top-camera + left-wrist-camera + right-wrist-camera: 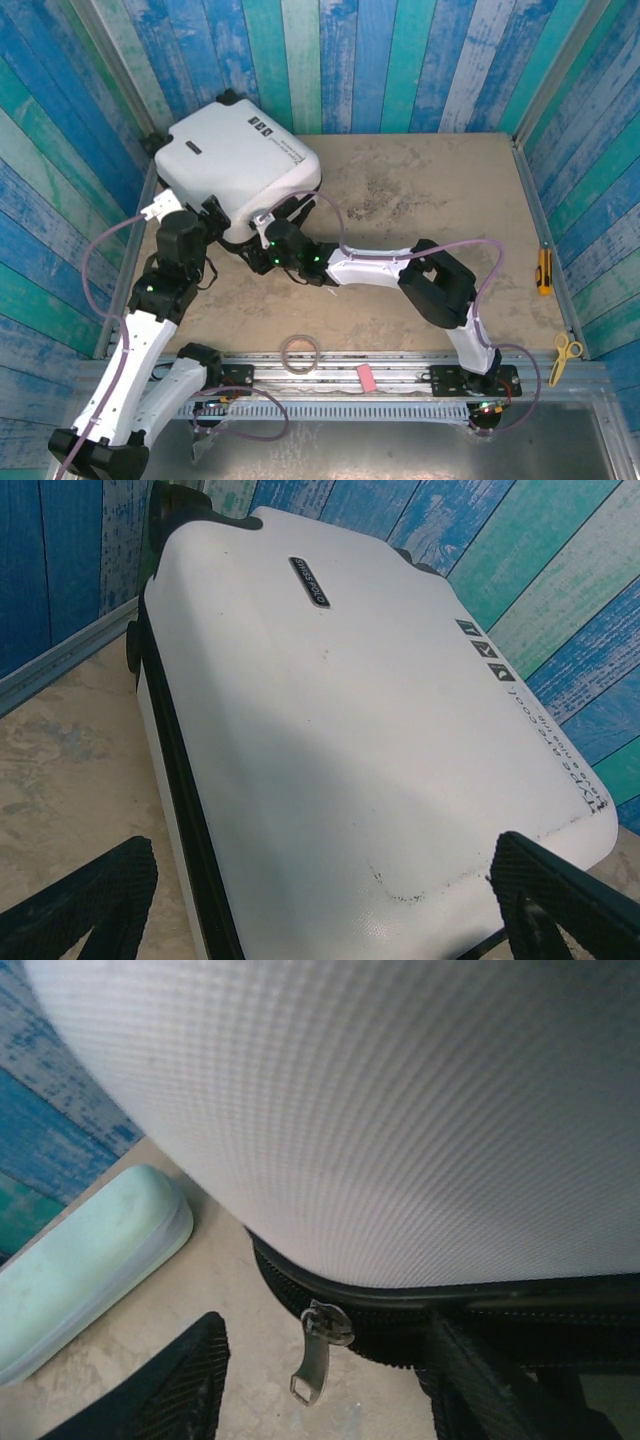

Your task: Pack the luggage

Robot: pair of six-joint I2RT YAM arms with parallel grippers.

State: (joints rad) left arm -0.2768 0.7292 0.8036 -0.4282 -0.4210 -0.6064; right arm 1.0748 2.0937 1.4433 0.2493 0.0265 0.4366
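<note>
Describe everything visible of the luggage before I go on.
The luggage is a white hard-shell suitcase, closed, lying on its broad side in the table's far-left corner by the plank wall. The shell looks finely textured, scuffed near the front. A black zipper band rings it, a metal pull hanging at the near edge. Black wheels and a black label show. The open left gripper straddles its near end.

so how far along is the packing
Done: little that shows; the luggage looks shut, shells together. In hand: the open right gripper straddles the zipper pull without gripping it, and the open left gripper brackets the shell's near edge. Left: a pale green case lies on the table outside the luggage, so it looks unpacked.
</note>
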